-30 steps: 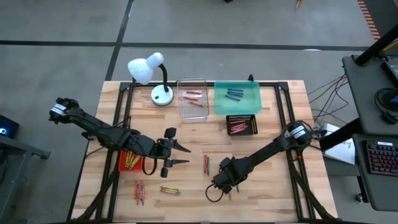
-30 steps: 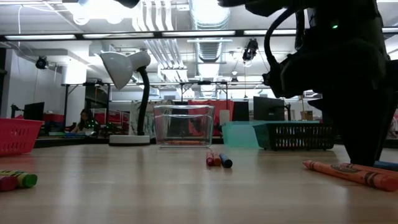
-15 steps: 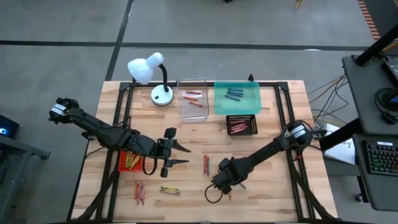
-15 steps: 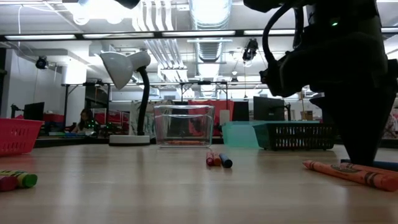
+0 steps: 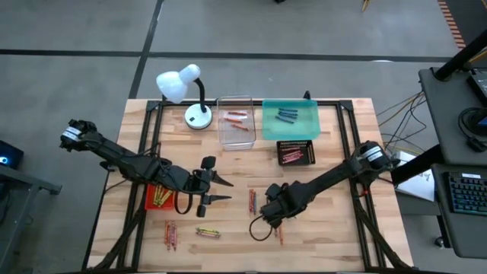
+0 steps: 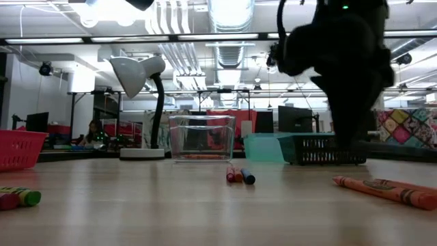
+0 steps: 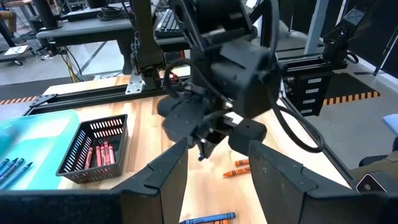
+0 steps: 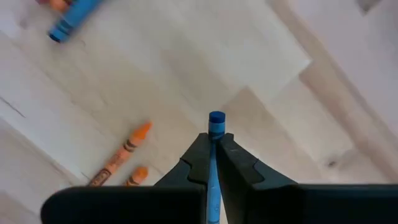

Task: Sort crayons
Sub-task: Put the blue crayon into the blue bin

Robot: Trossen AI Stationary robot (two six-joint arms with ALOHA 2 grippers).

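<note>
My right gripper hangs over the near middle of the table, fingers down, shut on a blue crayon. Below it lie two orange crayons and, farther off, another blue crayon. Red and blue crayons, a yellow-green one and red ones lie loose on the wood. My left gripper waits open left of centre, clear of the table, facing the right gripper. My right gripper pinches the blue crayon between its two fingers, coming from above and pointing down. The crayon runs along the fingers, and its end sticks out past their tips. It hangs upright, lifted clear of the table.
At the far edge stand a white lamp, a clear tray with orange crayons and a teal tray with blue ones. A black basket holds red crayons. A red tray with yellow crayons sits under the left arm.
My right gripper has shut on the blue crayon that lay beside the orange ones, then risen and drawn a little toward the far edge, rolling slightly. The crayon has come up off the table with it.
</note>
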